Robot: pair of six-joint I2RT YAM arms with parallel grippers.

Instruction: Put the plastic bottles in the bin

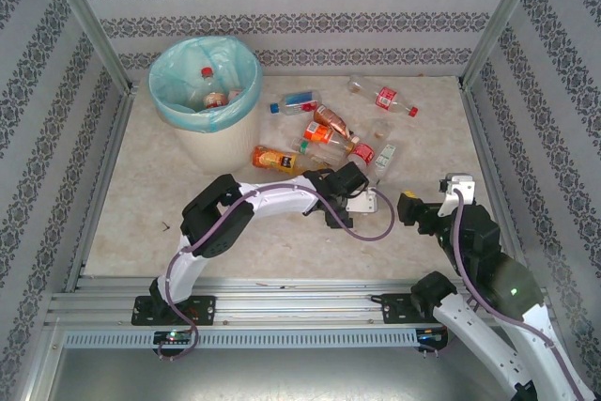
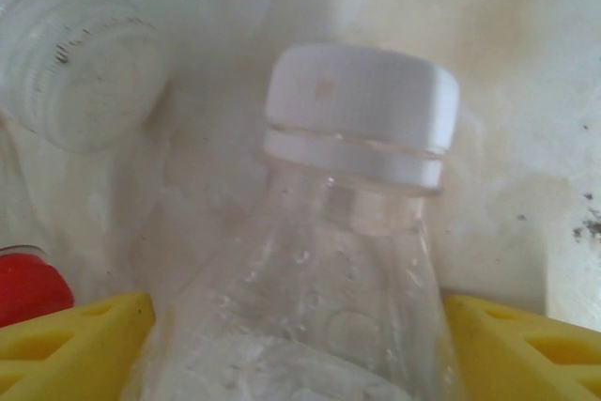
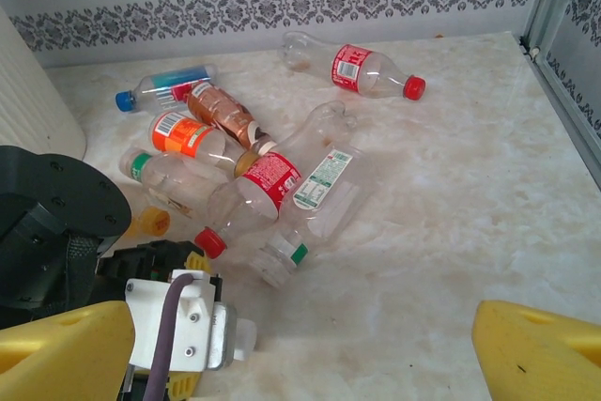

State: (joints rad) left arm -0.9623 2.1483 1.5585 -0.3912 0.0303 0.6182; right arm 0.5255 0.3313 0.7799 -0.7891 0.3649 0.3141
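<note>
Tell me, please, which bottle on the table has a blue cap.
The bottle with the blue label, lying beside the bin; it alone has a blue cap.

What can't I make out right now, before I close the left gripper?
- Left wrist view: the white-capped bottle is cut off by the bottom edge; whether the left gripper presses it is unclear.
- Top view: the bin hides part of the bottles inside, so their count is uncertain.
- Right wrist view: the left arm covers part of the bottle pile.
</note>
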